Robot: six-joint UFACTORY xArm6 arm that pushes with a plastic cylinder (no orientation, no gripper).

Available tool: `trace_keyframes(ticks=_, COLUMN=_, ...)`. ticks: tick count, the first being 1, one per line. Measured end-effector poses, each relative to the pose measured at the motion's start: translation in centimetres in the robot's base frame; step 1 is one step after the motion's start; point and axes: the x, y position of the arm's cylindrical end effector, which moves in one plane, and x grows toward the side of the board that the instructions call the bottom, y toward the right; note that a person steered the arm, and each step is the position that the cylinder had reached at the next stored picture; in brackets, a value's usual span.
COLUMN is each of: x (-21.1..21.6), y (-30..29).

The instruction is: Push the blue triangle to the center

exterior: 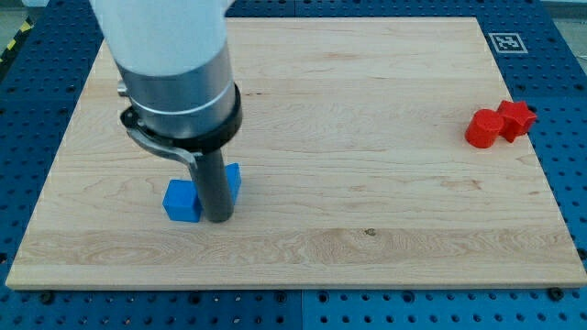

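Down at the view's lower left, my tip (218, 220) rests on the wooden surface (367, 183), pressed in among the blue pieces. With the rod as the landmark, a blue block (182, 201) sits just to its left, touching or nearly touching it, and a second patch of blue (233, 181) shows just to its right and slightly toward the view's top, partly hidden behind the rod. Whether these are two blocks or one blue triangle split by the rod, I cannot tell; the shape is not clear. This tool is a plain rod with no jaws, so it has nothing to part or clamp; it only leans against the blue. Well away from the rod, far toward the view's right and higher up, a red cylinder-like block (483, 128) and a red block (515, 118) of unclear shape sit touching each other.
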Motion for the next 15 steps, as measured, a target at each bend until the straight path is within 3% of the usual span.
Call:
trace_keyframes(ticks=3, x=-4.2, y=4.3)
trace_keyframes(ticks=6, x=-5.3, y=-5.3)
trace_keyframes(ticks=10, x=-7.5, y=7.7)
trace_keyframes(ticks=12, x=-7.5, y=7.8)
trace_keyframes(ticks=13, x=-7.7, y=4.8)
trace_keyframes(ticks=15, x=-10.2, y=4.6)
